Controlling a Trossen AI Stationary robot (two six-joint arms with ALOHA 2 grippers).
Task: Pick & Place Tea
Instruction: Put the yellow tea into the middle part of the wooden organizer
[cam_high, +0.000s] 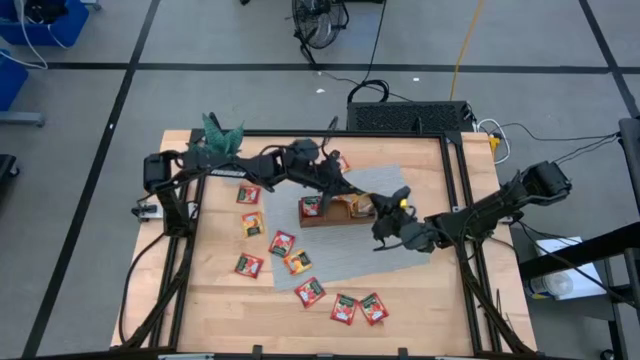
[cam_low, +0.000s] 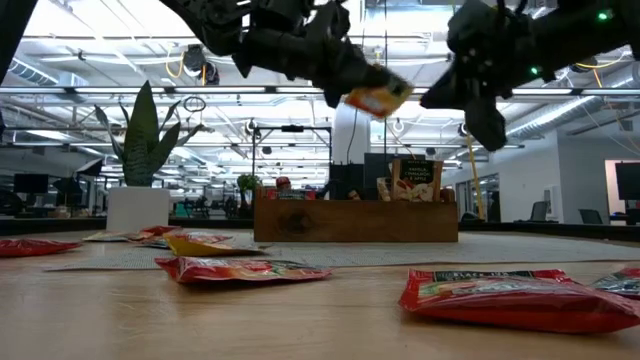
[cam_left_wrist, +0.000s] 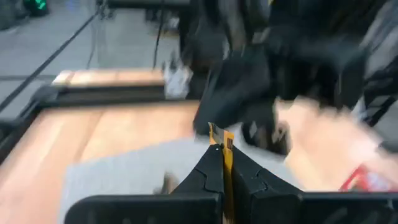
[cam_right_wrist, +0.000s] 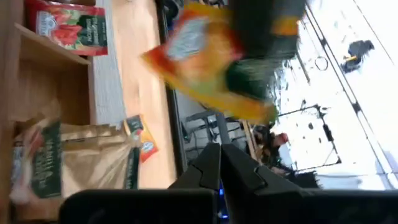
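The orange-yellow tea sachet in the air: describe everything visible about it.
The orange-yellow tea sachet is a small flat packet with a pale printed patch, looking like glossy foil or paper. It hangs tilted above the wooden tray, off the table. The left gripper is shut on its edge, which shows as a thin yellow strip between the fingers. The right wrist view shows its face, orange and yellow with some green, partly covered by the dark gripper. The right gripper, shut, hovers beside it without touching.
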